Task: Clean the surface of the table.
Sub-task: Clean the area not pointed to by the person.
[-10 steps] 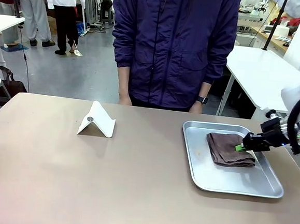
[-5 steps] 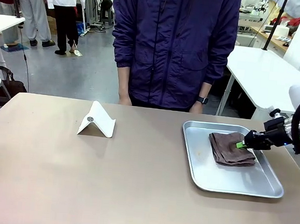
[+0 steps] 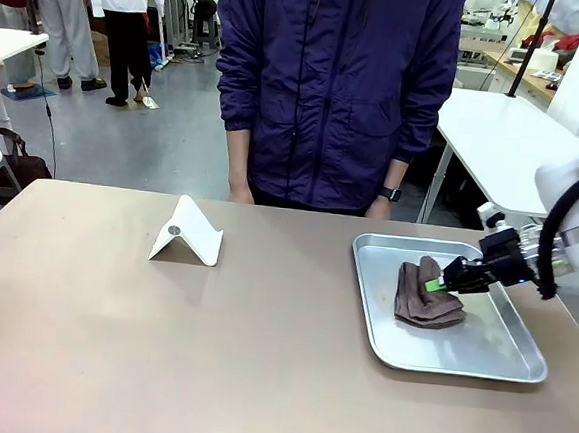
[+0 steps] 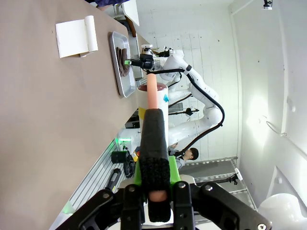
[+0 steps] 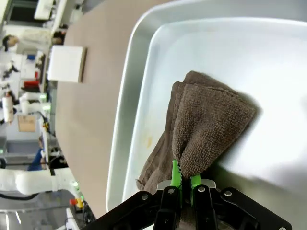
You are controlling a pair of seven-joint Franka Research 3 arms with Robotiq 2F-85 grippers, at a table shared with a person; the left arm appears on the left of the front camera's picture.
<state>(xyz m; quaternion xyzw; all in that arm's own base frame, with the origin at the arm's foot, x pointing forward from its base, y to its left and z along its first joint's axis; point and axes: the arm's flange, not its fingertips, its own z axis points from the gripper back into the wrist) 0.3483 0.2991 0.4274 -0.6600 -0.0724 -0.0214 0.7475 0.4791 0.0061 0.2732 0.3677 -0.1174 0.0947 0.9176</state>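
Observation:
The brownish table (image 3: 209, 351) spreads wide across the front view. On its right end lies a shiny metal tray (image 3: 490, 343) with a brown cloth (image 3: 418, 302) bunched up in it. My right gripper (image 3: 435, 284) is shut on the cloth's upper edge, and the right wrist view shows the green pads (image 5: 176, 173) pinching a fold of the cloth (image 5: 206, 124) over the tray (image 5: 268, 72). My left gripper (image 4: 154, 115) is shut on a thin pinkish stick (image 4: 151, 91). It hangs off past the table (image 4: 48, 120), far from the tray (image 4: 125, 91).
A white folded stand (image 3: 188, 234) sits on the table's far left-middle. A person in a dark blue jacket (image 3: 335, 90) stands at the far edge, hands down behind it. A white-topped table (image 3: 497, 133) stands at the back right.
My right gripper has moved left over the tray, dragging the cloth's right edge with it. The cloth has gone from a flat fold to a bunched heap.

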